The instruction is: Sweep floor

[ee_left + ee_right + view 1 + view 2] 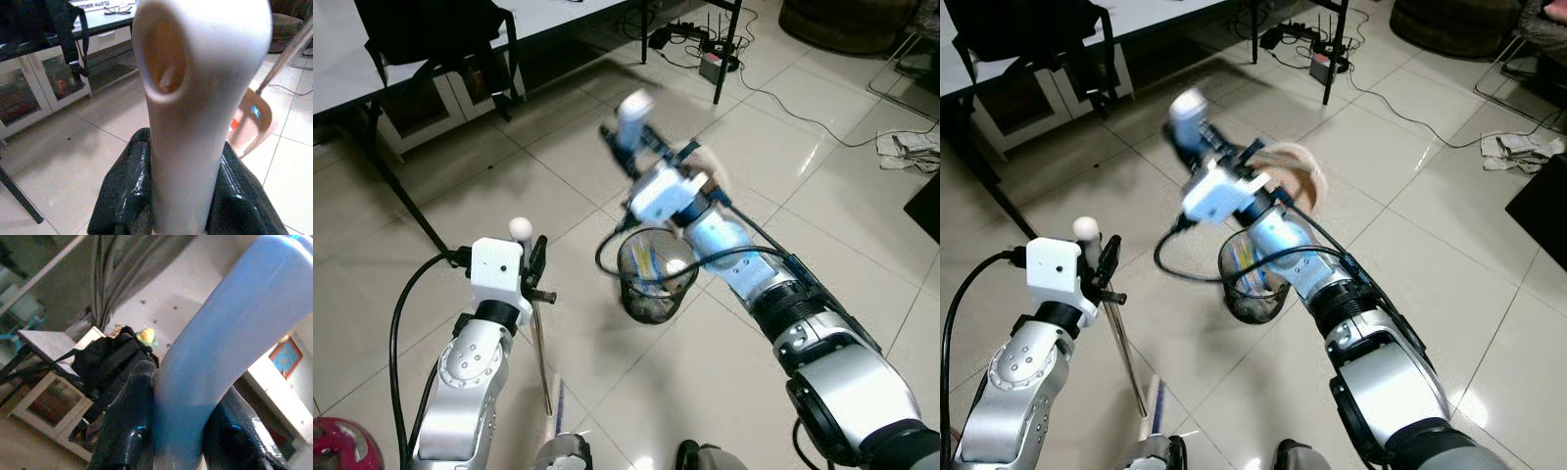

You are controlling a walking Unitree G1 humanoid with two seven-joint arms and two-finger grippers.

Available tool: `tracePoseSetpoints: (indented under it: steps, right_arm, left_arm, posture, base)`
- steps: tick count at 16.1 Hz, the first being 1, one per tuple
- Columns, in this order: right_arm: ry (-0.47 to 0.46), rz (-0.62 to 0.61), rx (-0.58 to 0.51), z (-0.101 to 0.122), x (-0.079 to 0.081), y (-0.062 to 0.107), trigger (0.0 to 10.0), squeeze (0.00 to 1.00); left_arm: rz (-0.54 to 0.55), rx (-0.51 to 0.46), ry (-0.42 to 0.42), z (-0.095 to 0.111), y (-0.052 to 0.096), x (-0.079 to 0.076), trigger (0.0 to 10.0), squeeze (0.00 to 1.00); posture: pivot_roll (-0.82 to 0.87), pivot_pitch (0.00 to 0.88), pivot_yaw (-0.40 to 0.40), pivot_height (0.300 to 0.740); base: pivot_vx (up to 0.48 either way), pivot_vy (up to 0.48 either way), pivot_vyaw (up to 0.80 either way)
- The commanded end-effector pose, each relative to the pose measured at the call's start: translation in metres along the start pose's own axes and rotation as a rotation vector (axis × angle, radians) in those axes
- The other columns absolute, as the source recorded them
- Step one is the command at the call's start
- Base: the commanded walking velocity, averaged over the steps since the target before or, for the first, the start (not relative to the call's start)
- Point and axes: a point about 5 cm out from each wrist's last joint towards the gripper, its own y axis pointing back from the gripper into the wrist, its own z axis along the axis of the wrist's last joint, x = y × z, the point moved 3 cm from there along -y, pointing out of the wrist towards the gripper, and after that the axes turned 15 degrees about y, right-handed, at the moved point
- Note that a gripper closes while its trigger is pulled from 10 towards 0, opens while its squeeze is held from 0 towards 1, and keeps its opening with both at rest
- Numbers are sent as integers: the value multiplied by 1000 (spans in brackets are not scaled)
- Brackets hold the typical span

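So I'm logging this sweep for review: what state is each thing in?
Left tool: shut on the broom handle, held upright.
Right tool: shut on the dustpan handle, raised.
Dustpan: lifted, tilted beyond the bin.
Mesh bin: upright on the floor, rubbish inside.

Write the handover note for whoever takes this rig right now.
Left tool: shut on the broom handle, white tip up, shaft running down to the floor by the robot's feet.
Right tool: shut on the dustpan's blue handle, raised; the tan dustpan is held beyond the mesh wastebasket, blurred.
Done: wastebasket already holds some litter.
Left: whether the pan has been emptied cannot be told; then carry on sweeping the tiled floor.
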Motion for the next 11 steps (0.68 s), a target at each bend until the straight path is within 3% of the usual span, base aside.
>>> tracePoseSetpoints:
  steps: [1,2,4,5,6,7,10,11]
  right_arm:
    - [37,-4,-58,7,-4,0,10000,0]
    - [50,-6,-48,5,-5,3,10000,0]
    - [78,-113,32,-9,-29,11,10000,0]
    - [60,-226,84,-15,-55,12,10000,0]
    - [1,-356,131,-19,-82,14,10000,0]
    - [-82,-442,162,-20,-99,15,10000,0]
    - [-340,-596,207,-11,-119,20,10000,0]
    - [-338,-615,196,-5,-123,22,10000,0]
  left_arm:
    - [-9,-12,-11,4,-2,-2,10000,0]
    - [-12,-11,-11,4,-3,-3,10000,0]
    - [-20,-10,-12,3,-7,-3,10000,0]
    - [-22,-12,-7,4,-10,-3,10000,0]
    - [-23,-11,-8,5,-12,-1,10000,0]
    - [-19,-14,1,7,-14,0,10000,0]
    - [-2,-8,-55,10,-13,4,10000,0]
    - [4,-19,-76,14,-13,6,10000,0]
  posture:
    - [111,132,34,740]
    - [109,130,36,740]
    - [90,112,42,740]
    - [77,104,44,740]
    - [42,90,54,740]
    - [28,88,59,740]
    - [9,63,56,740]
    - [9,54,50,740]
  base:
    - [0,0,0]
    - [0,0,0]
    - [0,0,0]
    - [0,0,0]
    - [0,0,0]
    - [0,0,0]
    - [0,0,0]
    - [0,0,0]
